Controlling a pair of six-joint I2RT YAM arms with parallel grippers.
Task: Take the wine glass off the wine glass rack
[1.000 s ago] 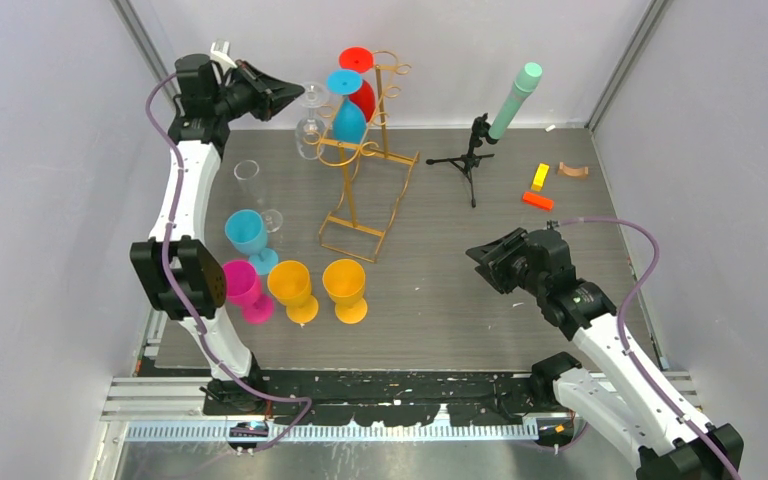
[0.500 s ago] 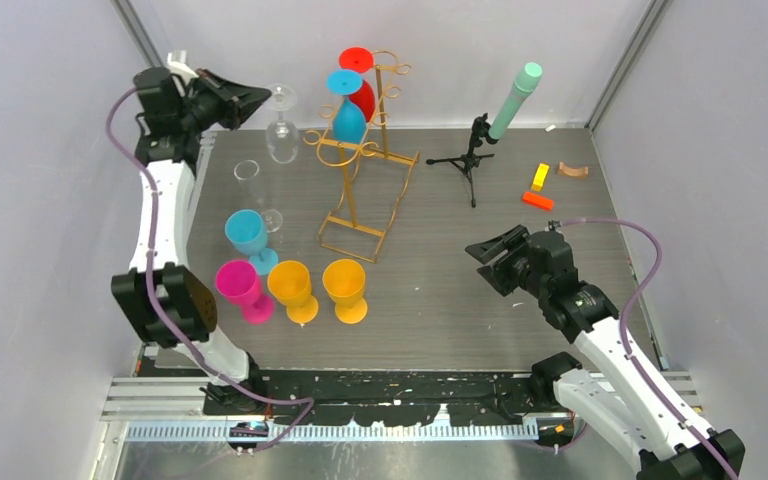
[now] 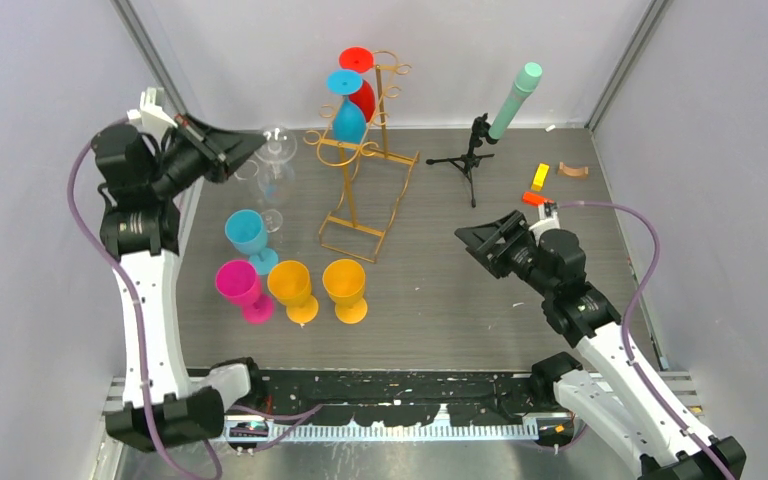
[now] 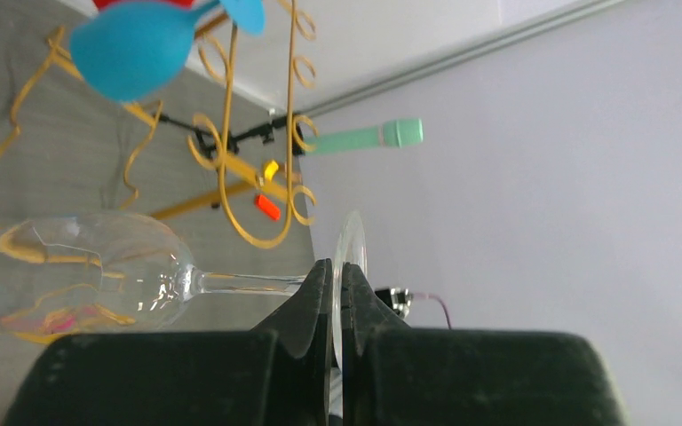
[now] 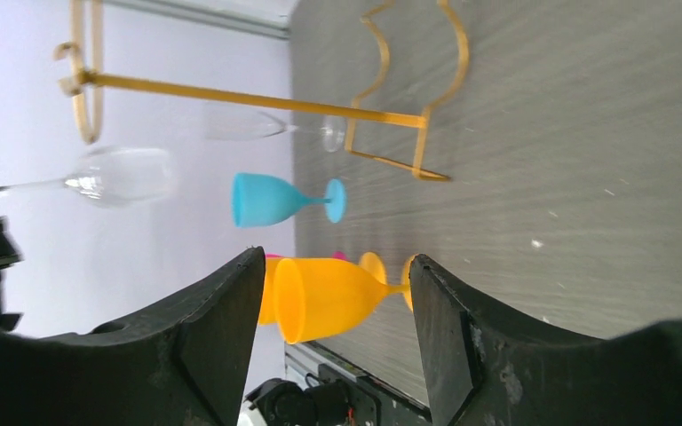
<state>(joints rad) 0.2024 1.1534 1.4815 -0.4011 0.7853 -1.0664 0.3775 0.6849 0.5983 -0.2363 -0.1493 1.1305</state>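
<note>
The gold wire wine glass rack [image 3: 358,150] stands at the back middle, with a blue glass [image 3: 348,118] and a red glass [image 3: 362,95] hanging upside down on it. My left gripper [image 3: 250,148] is shut on the foot of a clear wine glass [image 3: 278,155], held in the air left of the rack and apart from it. In the left wrist view the gripper [image 4: 337,266] pinches the glass foot [image 4: 352,253], the bowl [image 4: 80,271] points left, and the rack [image 4: 231,160] lies beyond. My right gripper [image 3: 485,240] is open and empty, shown also in its wrist view [image 5: 337,266].
A clear glass [image 3: 248,178], a blue goblet [image 3: 247,235], a pink one [image 3: 240,285] and two orange ones [image 3: 292,285] [image 3: 345,285] stand at the left front. A black tripod with a green tube [image 3: 480,140] and small blocks [image 3: 537,185] are at the right back.
My left gripper has carried the clear glass left and away from the rack, raising it. My right gripper has shifted slightly up and toward the middle.
</note>
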